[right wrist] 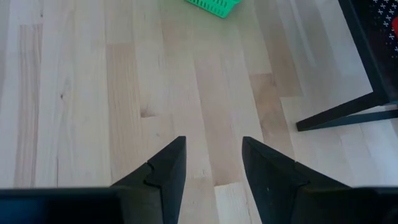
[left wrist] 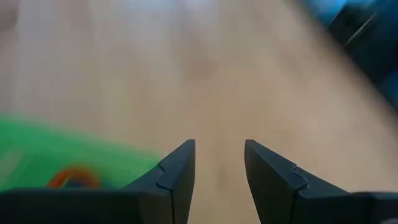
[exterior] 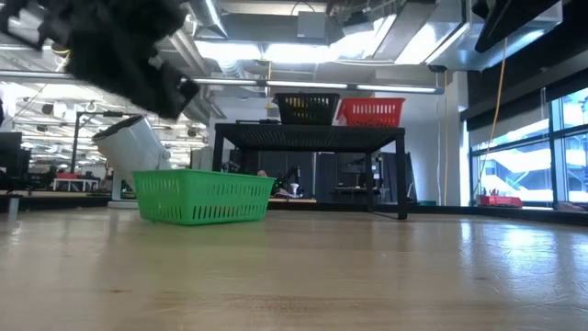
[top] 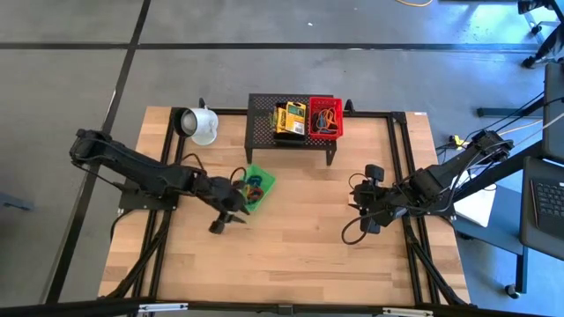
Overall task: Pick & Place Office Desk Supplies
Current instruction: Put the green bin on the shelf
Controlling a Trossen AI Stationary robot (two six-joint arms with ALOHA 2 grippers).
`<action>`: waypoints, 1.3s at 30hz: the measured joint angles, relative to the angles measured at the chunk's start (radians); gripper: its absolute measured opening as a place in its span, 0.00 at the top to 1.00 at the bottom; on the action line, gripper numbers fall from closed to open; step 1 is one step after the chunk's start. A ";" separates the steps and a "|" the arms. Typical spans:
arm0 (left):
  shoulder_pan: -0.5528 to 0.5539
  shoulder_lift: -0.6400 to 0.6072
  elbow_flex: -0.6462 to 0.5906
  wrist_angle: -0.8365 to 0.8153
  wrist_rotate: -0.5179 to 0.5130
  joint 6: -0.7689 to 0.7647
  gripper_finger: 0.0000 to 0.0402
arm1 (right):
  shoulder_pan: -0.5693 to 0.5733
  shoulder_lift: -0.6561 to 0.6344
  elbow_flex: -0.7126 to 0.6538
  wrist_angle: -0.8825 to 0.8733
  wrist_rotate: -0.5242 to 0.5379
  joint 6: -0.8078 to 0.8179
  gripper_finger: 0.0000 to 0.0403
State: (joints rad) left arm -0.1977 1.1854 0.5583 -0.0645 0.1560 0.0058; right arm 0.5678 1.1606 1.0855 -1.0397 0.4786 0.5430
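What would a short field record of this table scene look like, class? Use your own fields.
Table: wooden table
Green basket: on the table, holds loops
Mesh shelf: carries a red basket and yellow boxes
White cylinder: tilted up on a stand
Left gripper: open, empty, beside the green basket
Right gripper: open, empty, over bare wood

Coloured loops [top: 256, 187] lie in the green basket [top: 267, 179]; yellow boxes [top: 291, 118] on the shelf [top: 264, 119].
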 joint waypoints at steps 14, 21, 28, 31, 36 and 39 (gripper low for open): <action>-0.010 0.002 0.000 -0.219 -0.301 0.222 0.67 | 0.000 0.000 0.000 0.009 0.001 0.000 0.61; -0.010 0.002 -0.009 -0.279 -0.300 0.192 0.67 | 0.000 0.000 0.000 0.008 0.004 -0.001 0.61; -0.009 0.002 -0.040 -0.277 -0.314 0.192 0.67 | 0.000 0.000 0.000 0.008 0.004 -0.001 0.61; -0.009 0.007 -0.043 -0.276 -0.317 0.191 0.69 | 0.000 0.000 0.000 0.008 0.004 -0.001 0.61; -0.009 0.051 -0.043 -0.276 -0.320 0.189 0.80 | 0.000 0.000 0.000 0.008 0.004 -0.001 0.61; -0.009 0.088 -0.043 -0.264 -0.321 0.187 0.91 | 0.000 0.000 0.000 0.009 0.004 -0.001 0.61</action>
State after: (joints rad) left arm -0.2070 1.2739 0.5148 -0.3287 -0.1648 0.1932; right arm 0.5678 1.1606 1.0855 -1.0309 0.4828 0.5419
